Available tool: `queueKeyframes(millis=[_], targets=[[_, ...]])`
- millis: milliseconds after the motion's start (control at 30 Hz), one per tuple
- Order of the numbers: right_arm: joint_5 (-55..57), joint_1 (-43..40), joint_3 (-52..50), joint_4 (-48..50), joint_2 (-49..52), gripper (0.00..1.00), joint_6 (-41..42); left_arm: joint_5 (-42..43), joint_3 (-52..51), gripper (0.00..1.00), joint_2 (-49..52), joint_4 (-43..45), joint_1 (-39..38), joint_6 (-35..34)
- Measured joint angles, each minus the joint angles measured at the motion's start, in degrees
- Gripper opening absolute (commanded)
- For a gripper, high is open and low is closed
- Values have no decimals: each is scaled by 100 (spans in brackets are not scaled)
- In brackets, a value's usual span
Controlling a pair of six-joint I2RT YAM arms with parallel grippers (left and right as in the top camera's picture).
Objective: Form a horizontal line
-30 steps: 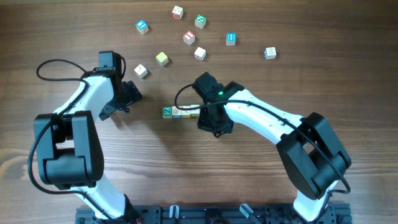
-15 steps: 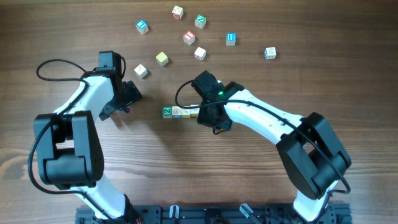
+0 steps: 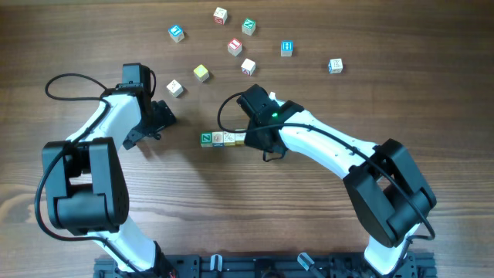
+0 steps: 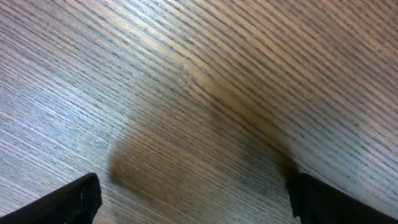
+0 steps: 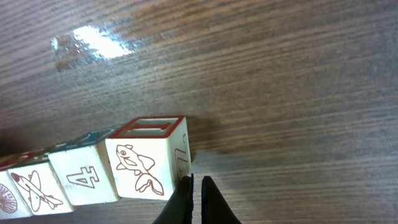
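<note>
Row of cubes (image 3: 224,139) sits mid-table, running left-right, w/ its right end just beside the right arm's wrist. Four small wooden cubes show from overhead, set edge to edge in a straight line. Left end cube is green-faced (image 3: 207,139); the others look cream/yellowish.

Right wrist cam gives more detail. The end cube (image 5: 146,165) has a cream front w/ a red-outline fish and a red-framed top. Next to it is a cube w/ a green "4" (image 5: 81,177) and a bluish top, then one w/ a red plane drawing (image 5: 28,186). The last one is cut off at the frame edge, shell-like drawing. Cubes abut w/ no gaps.

Right gripper (image 5: 196,190) has its jaws pinched almost together, only a thin slit between the tips, nothing in it. Tips sit just right of the fish cube's lower corner; can't tell if they touch it.

Left gripper (image 3: 162,117) is well left of the row w/ jaws spread wide. Its fingers (image 4: 74,198) sit at the bottom corners of the left wrist view, only bare wood table (image 4: 199,93) between them, holding nothing.

Loose cubes lie scattered on the far side. There's a blue one (image 3: 177,32), a white-red one (image 3: 221,14), a green one (image 3: 248,26) and a red one (image 3: 235,46). Also another blue (image 3: 286,48), a blue-white one far right (image 3: 334,66), a yellow one (image 3: 201,72) and a cream one (image 3: 175,88). All are apart from the row.
</note>
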Motion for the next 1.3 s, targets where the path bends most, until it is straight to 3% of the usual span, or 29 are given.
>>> queueKeyframes(millis=[400, 500, 600, 833, 1033, 1300], targets=[[243, 0, 0, 122, 0, 4, -35, 0, 0, 100, 0, 0, 0, 0], [240, -57, 168, -363, 11, 4, -376, -2, 0, 100, 0, 0, 0, 0], [240, -297, 1119, -1049, 28, 4, -920, 0, 0, 100, 0, 2, 0, 0], [284, -402, 1637, 343, 83, 4, -1606, 0, 0, 100, 0, 0, 0, 0], [-428, -402, 1635, 540, 1130, 4, -2020, 0, 0, 100, 0, 0, 0, 0], [-946, -350, 1637, 417, 1141, 5, -2223, 0, 0, 100, 0, 0, 0, 0]])
